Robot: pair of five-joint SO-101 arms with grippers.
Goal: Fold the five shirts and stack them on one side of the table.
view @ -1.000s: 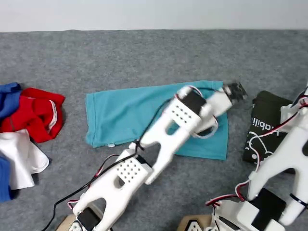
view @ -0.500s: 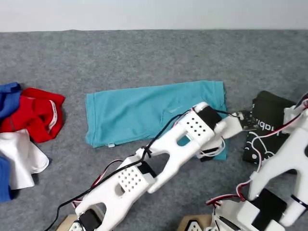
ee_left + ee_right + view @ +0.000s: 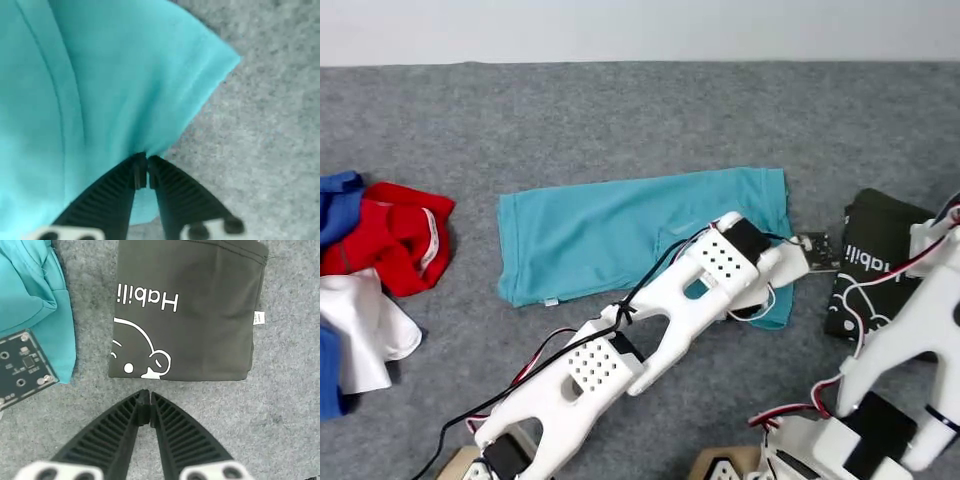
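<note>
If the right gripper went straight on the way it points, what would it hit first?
Likely the folded black shirt with white print ahead of the right gripper; depth is unclear, so the grey carpeted table may come first.

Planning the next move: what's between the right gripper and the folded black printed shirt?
Just bare grey carpet between the right gripper and the folded black printed shirt, seen in the right wrist view.
</note>
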